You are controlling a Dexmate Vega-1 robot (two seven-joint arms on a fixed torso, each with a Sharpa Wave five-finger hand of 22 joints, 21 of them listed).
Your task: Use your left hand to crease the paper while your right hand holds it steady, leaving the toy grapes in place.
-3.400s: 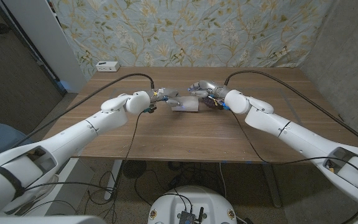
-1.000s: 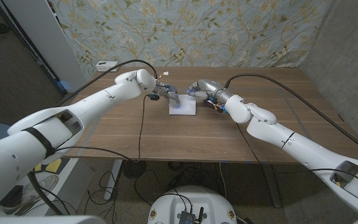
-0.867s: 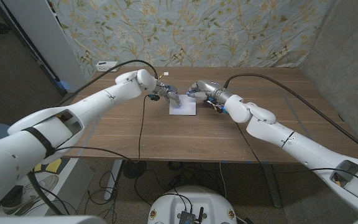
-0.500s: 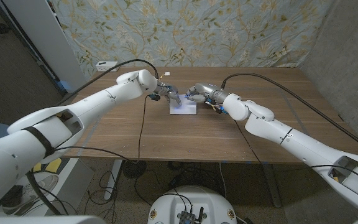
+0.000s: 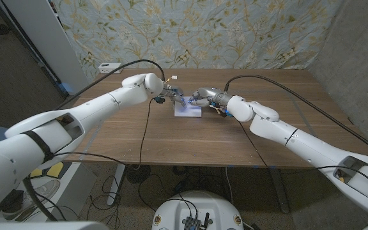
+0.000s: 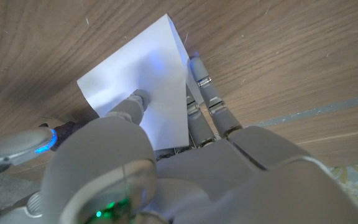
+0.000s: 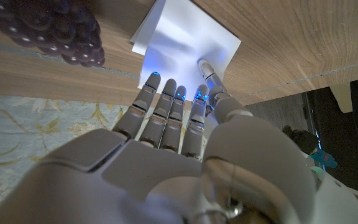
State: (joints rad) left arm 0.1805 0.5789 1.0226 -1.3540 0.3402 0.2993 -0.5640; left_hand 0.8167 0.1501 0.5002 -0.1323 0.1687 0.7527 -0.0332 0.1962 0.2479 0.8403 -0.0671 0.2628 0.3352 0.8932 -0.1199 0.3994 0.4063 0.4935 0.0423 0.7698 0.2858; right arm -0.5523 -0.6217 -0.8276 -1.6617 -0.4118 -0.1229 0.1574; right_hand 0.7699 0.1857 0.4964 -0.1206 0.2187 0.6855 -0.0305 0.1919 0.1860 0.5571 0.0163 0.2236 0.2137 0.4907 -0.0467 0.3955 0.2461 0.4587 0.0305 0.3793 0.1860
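Observation:
A folded white paper lies on the wooden table. My left hand reaches over its far left corner. In the left wrist view one finger presses on the paper, and the other fingers lie stretched along its edge. My right hand is at the paper's far right side. Its straight fingertips touch the edge of the paper. The dark purple toy grapes sit on the table just beside the right hand, and in the head view the grapes are mostly hidden by the forearm.
A small white box sits at the table's far left corner. Black cables run along both arms. A floral curtain hangs behind the table.
The paper, earlier held up between both hands, now lies on the table. Over the last second both hands have closed in slightly on its far edge.

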